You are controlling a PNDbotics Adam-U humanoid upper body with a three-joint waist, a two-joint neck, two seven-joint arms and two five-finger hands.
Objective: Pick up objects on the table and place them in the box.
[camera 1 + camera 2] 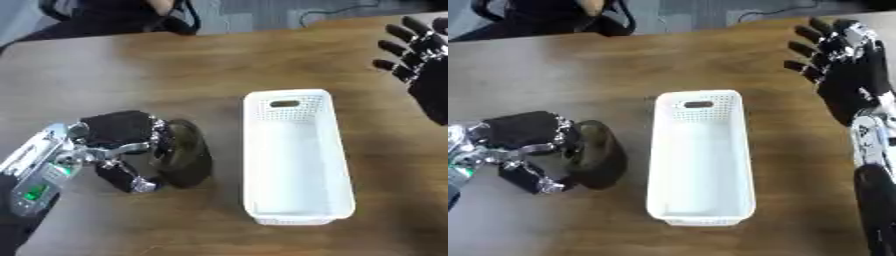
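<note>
Our left hand (118, 145) is curled round the dark object (185, 160); box (297, 200) sits at its 3 o'clock, long axis 12–6. Right hand (846, 65) idle, fingers spread.

Table (175, 75) is showing brown wood grain with a matt, lightly worn finish. Box (297, 155) is reading as white plastic, smooth inside, perforated along its rim and end walls. Dark object (185, 155) is looking smooth, slightly glossy, possibly plastic; blur is limiting certainty. Left hand (118, 142) is showing matt black covering over silver metal.
</note>
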